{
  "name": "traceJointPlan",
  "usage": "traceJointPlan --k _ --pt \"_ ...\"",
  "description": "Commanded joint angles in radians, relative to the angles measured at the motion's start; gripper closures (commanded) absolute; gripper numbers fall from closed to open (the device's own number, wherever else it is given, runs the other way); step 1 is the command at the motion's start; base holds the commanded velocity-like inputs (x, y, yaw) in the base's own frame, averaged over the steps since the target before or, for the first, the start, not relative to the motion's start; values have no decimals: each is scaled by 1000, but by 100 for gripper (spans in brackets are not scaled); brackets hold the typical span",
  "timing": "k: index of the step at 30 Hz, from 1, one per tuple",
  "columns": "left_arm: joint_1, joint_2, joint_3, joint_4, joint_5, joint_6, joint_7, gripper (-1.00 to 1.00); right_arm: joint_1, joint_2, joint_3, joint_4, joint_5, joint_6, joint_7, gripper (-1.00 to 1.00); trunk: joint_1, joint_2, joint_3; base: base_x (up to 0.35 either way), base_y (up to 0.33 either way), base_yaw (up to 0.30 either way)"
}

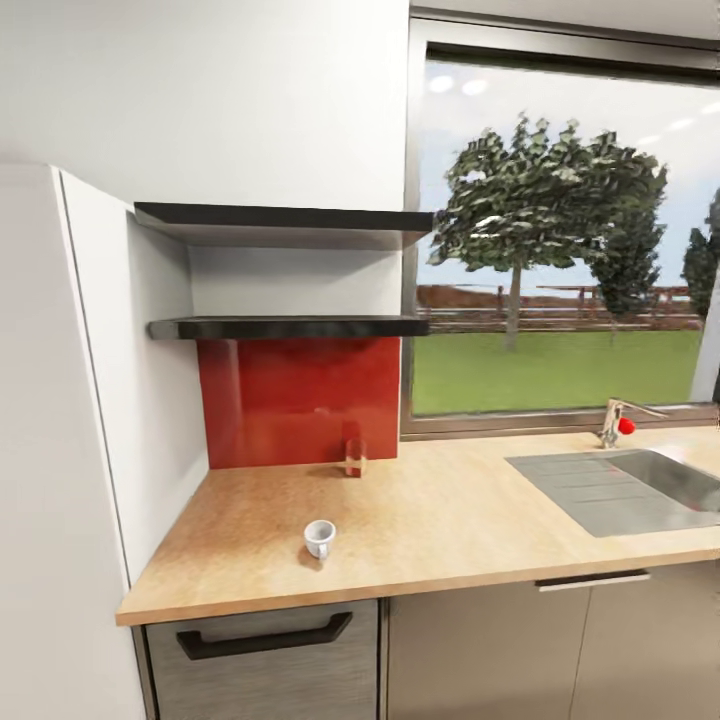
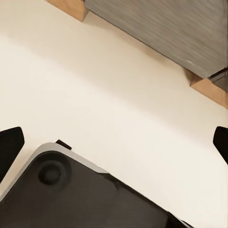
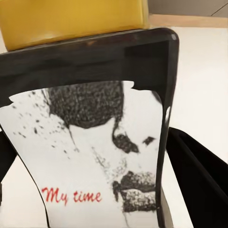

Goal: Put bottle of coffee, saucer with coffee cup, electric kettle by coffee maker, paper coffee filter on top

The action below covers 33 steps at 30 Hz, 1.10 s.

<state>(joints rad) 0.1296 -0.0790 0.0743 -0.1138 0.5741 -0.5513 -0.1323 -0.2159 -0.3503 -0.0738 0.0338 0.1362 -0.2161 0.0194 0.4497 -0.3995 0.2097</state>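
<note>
The right gripper [image 3: 95, 190] is closed around the bottle of coffee [image 3: 90, 118] — a black finger [image 3: 199, 175] is seen pressed beside the jar's labelled side, the yellow lid lying beyond the fingertips. The left gripper [image 2: 114, 142] is held spread wide — its dark fingertips [image 2: 9, 145] are set well apart, nothing between them.

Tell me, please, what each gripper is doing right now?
Left gripper: open, holding nothing.
Right gripper: shut on the bottle of coffee.
</note>
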Motion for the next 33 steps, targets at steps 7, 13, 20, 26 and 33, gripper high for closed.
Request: traceJointPlan --k 7,13,20,26,33 --pt "1 -1 7 -1 5 1 -10 -100 6 11 -9 4 8 57 26 100 0 -1 0 0 -299 2" --pt "1 -1 7 -1 4 1 -10 -100 22 21 -9 3 8 73 30 100 0 -1 0 0 -299 0" --pt "1 -1 7 -1 4 1 -10 -100 25 28 -9 3 8 78 31 100 0 -1 0 0 -300 0" --pt "1 -1 7 -1 4 1 -10 -100 28 31 -9 3 7 77 31 100 0 -1 0 0 -301 0" --pt "1 -1 7 -1 4 1 -10 -100 29 30 -9 3 7 76 31 100 0 -1 0 0 -302 0"
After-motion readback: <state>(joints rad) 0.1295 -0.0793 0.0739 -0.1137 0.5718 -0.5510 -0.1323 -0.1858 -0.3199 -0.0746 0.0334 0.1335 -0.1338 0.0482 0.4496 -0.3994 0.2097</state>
